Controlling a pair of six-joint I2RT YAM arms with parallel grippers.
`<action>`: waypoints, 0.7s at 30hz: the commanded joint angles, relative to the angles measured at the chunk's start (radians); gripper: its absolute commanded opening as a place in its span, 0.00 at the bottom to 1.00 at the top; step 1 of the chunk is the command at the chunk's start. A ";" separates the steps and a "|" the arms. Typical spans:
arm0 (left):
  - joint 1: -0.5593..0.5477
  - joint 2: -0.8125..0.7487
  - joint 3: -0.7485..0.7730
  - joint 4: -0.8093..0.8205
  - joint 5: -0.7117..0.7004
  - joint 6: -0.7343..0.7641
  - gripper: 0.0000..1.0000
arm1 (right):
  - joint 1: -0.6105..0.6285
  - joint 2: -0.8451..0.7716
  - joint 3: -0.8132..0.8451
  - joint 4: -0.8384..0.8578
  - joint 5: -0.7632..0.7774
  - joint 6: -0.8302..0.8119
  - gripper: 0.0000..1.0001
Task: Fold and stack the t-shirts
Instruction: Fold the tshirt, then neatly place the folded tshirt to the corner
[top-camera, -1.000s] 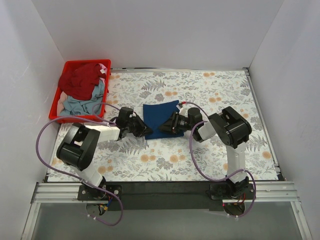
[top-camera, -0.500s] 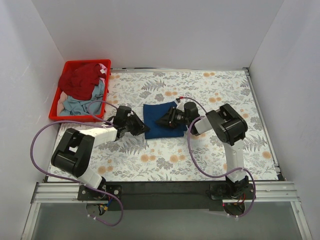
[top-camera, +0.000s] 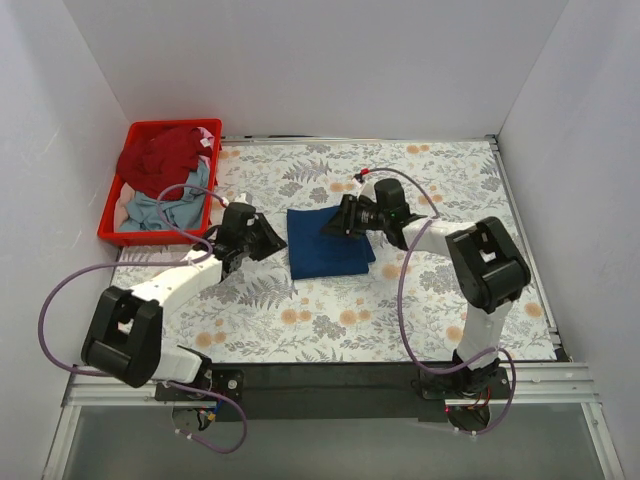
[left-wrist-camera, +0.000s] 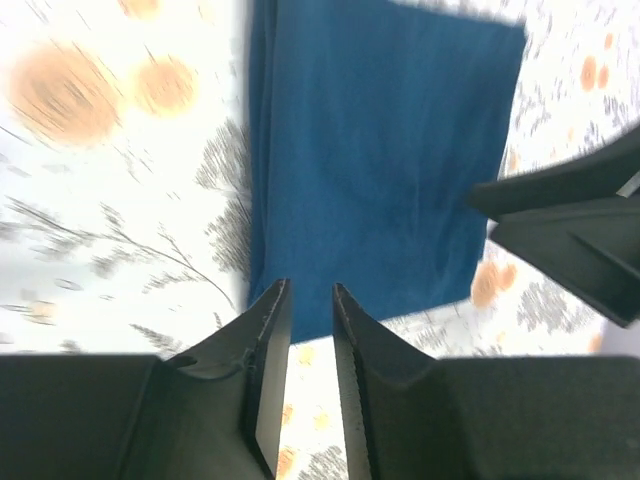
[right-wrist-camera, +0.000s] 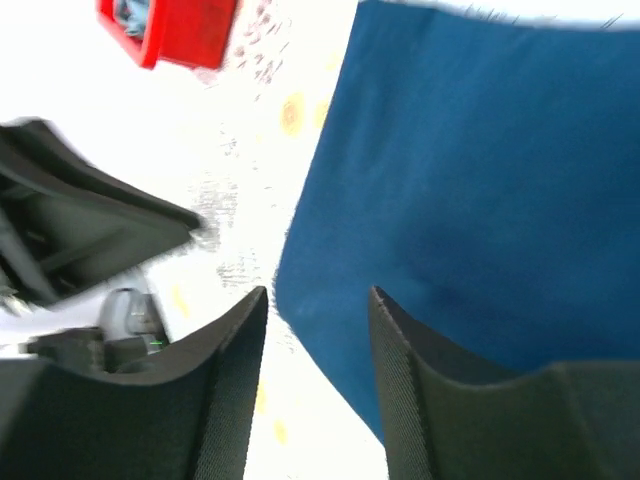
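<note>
The navy blue t-shirt (top-camera: 328, 245) lies folded into a flat rectangle on the flowered table; its print is hidden. It also shows in the left wrist view (left-wrist-camera: 380, 160) and the right wrist view (right-wrist-camera: 480, 180). My left gripper (top-camera: 270, 241) is just left of the shirt's left edge, its jaws a narrow gap apart and empty (left-wrist-camera: 310, 290). My right gripper (top-camera: 335, 226) is over the shirt's far right corner, open and empty (right-wrist-camera: 316, 295). The dark red t-shirt (top-camera: 160, 155) and the pale grey-blue t-shirt (top-camera: 170, 207) lie crumpled in the red crate.
The red plastic crate (top-camera: 112, 228) stands at the far left of the table, also in the right wrist view (right-wrist-camera: 175, 30). White walls close in the left, far and right sides. Purple cables loop from both arms.
Both grippers have drawn apart off the near part of the navy shirt, the left one leftward, the right one toward the far right. The shirt lies flat, still partly hidden by the right gripper.
</note>
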 joint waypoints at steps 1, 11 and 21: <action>0.000 -0.140 0.062 -0.105 -0.223 0.142 0.23 | -0.055 -0.104 0.058 -0.338 0.076 -0.287 0.52; 0.000 -0.311 0.040 -0.151 -0.507 0.352 0.44 | -0.134 -0.176 0.089 -0.676 0.300 -0.578 0.59; 0.000 -0.303 -0.010 -0.105 -0.477 0.354 0.53 | -0.133 -0.037 0.143 -0.688 0.196 -0.565 0.59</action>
